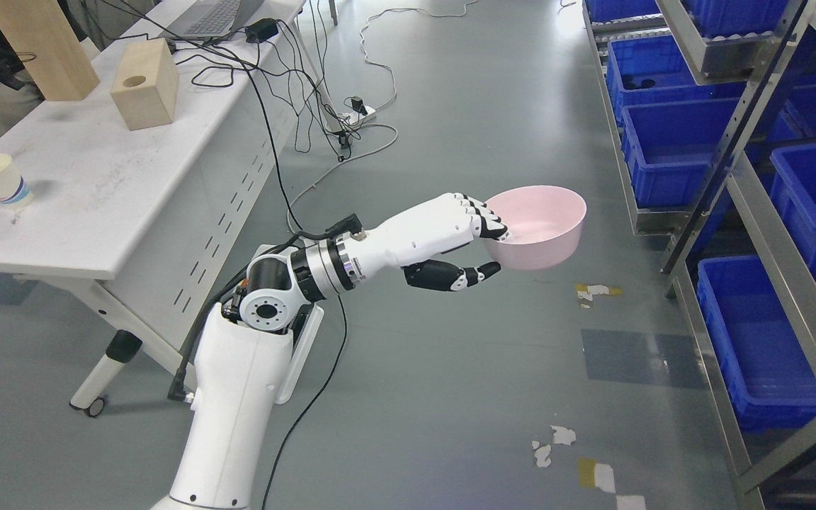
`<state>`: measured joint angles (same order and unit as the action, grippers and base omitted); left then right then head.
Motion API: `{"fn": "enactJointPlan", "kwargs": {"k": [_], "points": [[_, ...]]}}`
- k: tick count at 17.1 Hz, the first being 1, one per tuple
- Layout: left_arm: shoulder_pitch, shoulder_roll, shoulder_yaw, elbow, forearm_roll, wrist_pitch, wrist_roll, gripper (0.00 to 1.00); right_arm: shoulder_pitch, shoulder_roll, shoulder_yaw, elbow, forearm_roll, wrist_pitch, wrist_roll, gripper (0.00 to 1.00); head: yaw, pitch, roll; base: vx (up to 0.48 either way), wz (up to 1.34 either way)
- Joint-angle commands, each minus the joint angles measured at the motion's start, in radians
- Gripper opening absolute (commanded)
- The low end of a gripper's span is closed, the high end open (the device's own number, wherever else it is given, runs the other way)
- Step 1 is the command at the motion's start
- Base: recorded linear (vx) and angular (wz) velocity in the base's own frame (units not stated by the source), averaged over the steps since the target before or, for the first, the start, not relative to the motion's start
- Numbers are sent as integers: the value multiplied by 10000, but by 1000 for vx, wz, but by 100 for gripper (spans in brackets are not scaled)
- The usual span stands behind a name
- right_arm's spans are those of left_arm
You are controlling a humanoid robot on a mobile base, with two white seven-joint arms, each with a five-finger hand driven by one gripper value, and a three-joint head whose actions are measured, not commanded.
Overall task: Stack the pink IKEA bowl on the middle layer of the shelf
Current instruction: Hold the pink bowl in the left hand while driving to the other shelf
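Item: pink bowl (539,225), upright, carried in air over the floor beside the shelf (748,205). My left hand (450,241) pinches its near rim, fingers (482,216) inside, thumb beneath.

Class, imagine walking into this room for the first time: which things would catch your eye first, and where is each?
First, the pink bowl held up over the grey floor at centre by the left hand, fingers hooked over its near rim. Next, the rows of blue bins on the metal shelf along the right. On the left, a white table carries a wooden block and a paper cup.
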<state>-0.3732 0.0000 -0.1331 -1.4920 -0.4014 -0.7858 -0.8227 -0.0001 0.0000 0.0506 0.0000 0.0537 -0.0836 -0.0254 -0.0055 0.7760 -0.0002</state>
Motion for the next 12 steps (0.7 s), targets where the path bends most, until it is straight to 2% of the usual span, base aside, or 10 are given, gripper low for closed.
{"fn": "enactJointPlan", "kwargs": {"k": [1,12], "points": [[-41,174,42,-67,11,4,5,4,231,-175,0,-175,0,8,-7,100,0,0,0,277,106],[-654,174,12,-67,26,4,5,4,231,-175,0,-175,0,8,-7,100,0,0,0,189,1]]}}
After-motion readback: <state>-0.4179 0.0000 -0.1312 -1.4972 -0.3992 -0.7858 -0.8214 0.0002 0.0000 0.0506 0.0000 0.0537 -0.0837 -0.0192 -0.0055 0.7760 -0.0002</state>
